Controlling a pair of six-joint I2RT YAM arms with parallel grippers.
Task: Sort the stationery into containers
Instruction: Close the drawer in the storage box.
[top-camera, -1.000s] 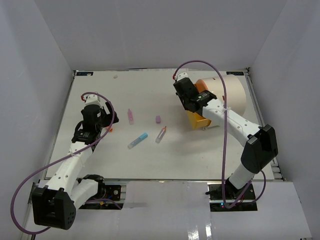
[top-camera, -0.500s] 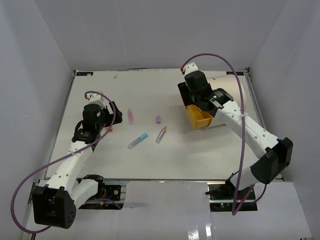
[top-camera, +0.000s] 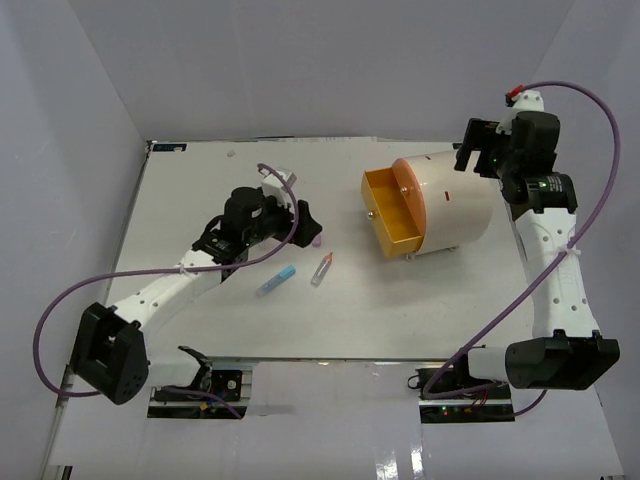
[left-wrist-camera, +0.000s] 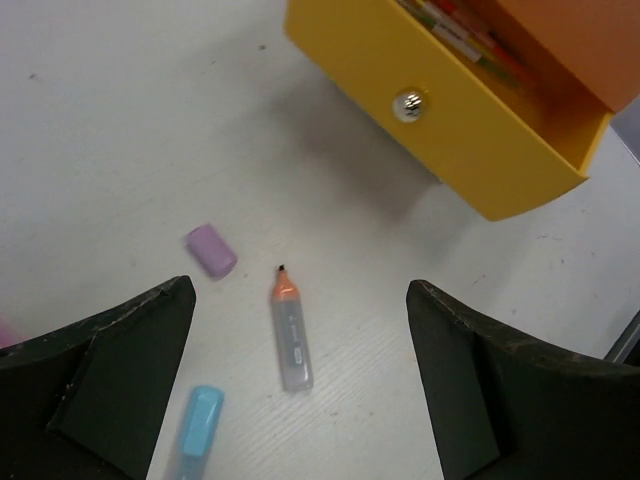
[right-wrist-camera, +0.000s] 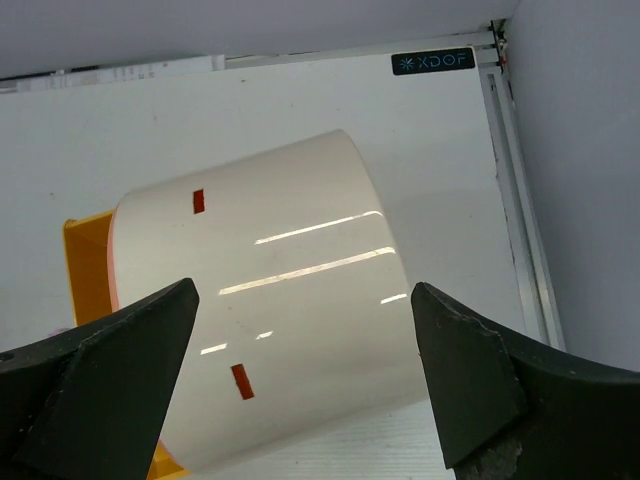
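A cream drum (top-camera: 450, 195) lies on its side at the right, and its orange drawer (top-camera: 388, 212) stands pulled out toward the middle. The left wrist view shows pens (left-wrist-camera: 468, 38) inside the drawer (left-wrist-camera: 470, 150). On the table lie a purple cap (top-camera: 316, 240), a clear marker with an orange tip (top-camera: 321, 269) and a blue marker (top-camera: 275, 281). My left gripper (top-camera: 303, 222) hangs open well above them, with the clear marker (left-wrist-camera: 289, 335), purple cap (left-wrist-camera: 211, 250) and blue marker (left-wrist-camera: 195, 430) below its jaws. My right gripper (top-camera: 472, 155) is open and empty, high over the drum (right-wrist-camera: 270, 320).
White walls close in the table (top-camera: 200, 320) at the back and on both sides. A metal rail (right-wrist-camera: 515, 200) runs along the right edge behind the drum. A purple cable (top-camera: 120, 285) loops from each arm.
My right gripper has opened and drawn back from the drawer, up to the back right over the drum. My left arm has swung right, toward the markers in the middle.
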